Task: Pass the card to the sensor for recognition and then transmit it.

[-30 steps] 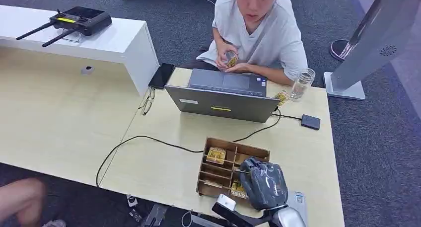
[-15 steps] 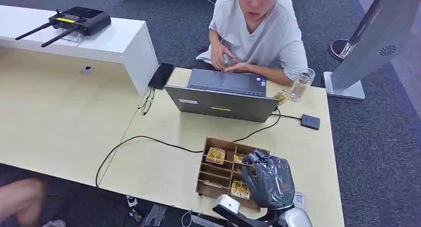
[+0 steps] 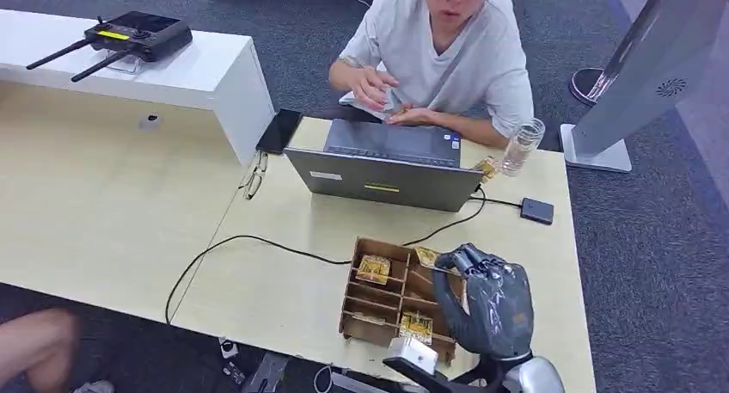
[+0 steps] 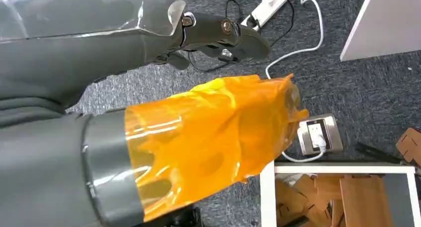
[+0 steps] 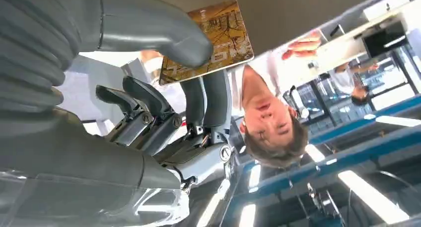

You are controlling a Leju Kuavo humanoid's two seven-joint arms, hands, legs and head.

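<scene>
Right hand (image 3: 483,300) pinches a yellow-brown patterned card (image 5: 207,41).

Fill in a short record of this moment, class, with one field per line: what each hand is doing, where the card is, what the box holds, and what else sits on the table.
right hand: raised over the box's right side, pinching a card
card: held between thumb and fingers, clear of the box
left hand: hanging over the carpet, orange-wrapped, state unclear
wooden box: divided into compartments, other cards inside
laptop: open, facing the person
sensor: small dark box, cabled, beyond the box
glass: near the table's far right corner
</scene>
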